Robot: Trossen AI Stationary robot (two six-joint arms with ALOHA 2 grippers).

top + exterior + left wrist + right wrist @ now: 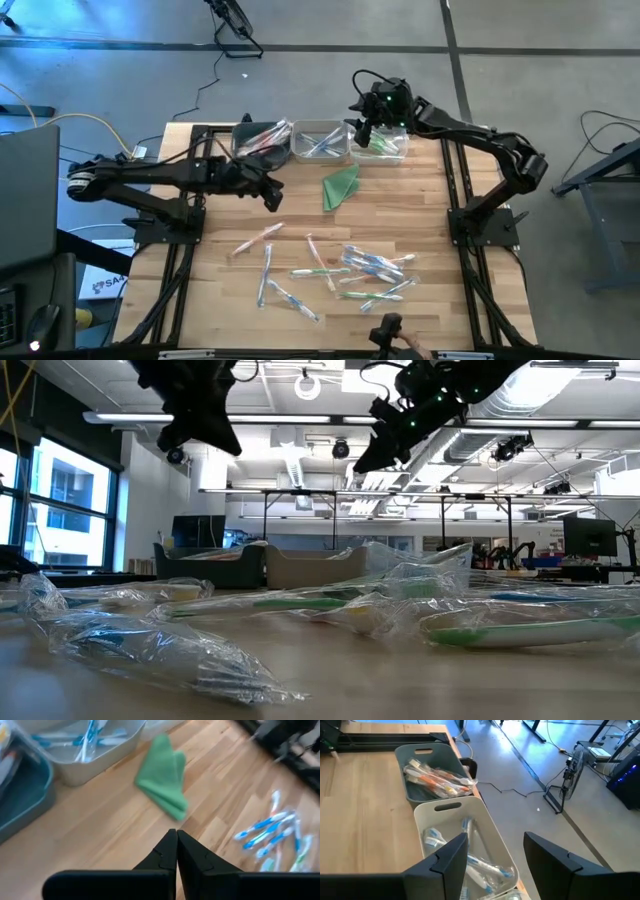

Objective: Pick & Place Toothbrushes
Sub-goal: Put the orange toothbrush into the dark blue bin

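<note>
Hovering shut and empty, left pincer (272,197) sits well apart from toothbrushes (350,272).

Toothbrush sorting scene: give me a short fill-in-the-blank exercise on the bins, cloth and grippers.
1. The left gripper has its fingers ____.
2. The green cloth lies on the ____, outside the bins.
3. The right gripper, fingers apart, hangs over the white bin holding ____-accented toothbrushes.
4. The orange toothbrushes lie in the ____ bin.

Missing words: shut; table; blue; grey
</note>
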